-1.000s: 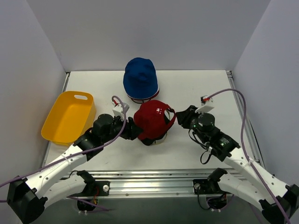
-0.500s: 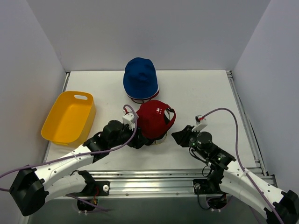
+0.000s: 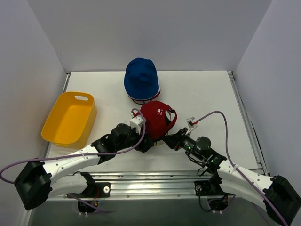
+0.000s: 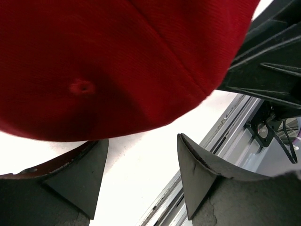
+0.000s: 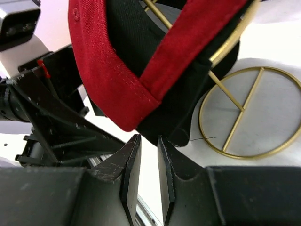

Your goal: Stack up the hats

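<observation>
Red baseball cap [image 3: 156, 123]: sat at the middle of the table [image 3: 202, 89], propped on a gold wire frame [image 5: 242, 111]; crown up, its near edge between the two arms
Blue hat [image 3: 141, 80]: lay far of the cap, just beyond it, with a white and red rim showing beneath; judged to be the pile the cap must join
Yellow tub [image 3: 69, 117]: stood at the left, well apart from the hats
Left gripper [image 4: 141, 179]: jaws spread wide, holding nothing; the crown's red cloth hung just past the fingertips, on the cap's near left
Right gripper [image 5: 148, 155]: jaws stood almost together, only a slit between them; tips sat at the black lining on the cap's near right; whether cloth was pinched could not be told
Step in hand: judged as taking hold of the cap from both sides to lift it off the frame
Doing it well: left jaws should slide on until the cap's edge sits deep between them, then close; right should catch lining alone, not gold wire; lift straight up so the frame is left behind; carry far and lower crown over crown
</observation>
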`<action>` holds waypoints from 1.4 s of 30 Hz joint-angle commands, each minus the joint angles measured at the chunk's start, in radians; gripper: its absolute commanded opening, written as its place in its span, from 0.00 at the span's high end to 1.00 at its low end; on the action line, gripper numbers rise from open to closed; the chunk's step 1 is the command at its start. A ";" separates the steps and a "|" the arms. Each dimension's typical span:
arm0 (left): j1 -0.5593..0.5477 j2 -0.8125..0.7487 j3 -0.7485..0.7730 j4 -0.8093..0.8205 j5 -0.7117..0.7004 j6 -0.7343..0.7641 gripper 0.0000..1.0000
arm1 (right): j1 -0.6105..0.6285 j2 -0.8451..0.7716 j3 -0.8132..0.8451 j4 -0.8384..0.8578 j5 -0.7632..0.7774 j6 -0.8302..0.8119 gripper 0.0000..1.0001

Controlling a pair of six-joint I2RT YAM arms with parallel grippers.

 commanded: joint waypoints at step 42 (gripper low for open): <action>-0.223 0.003 -0.083 0.119 -0.635 0.046 0.44 | 0.159 0.293 -0.090 0.447 0.151 -0.054 0.84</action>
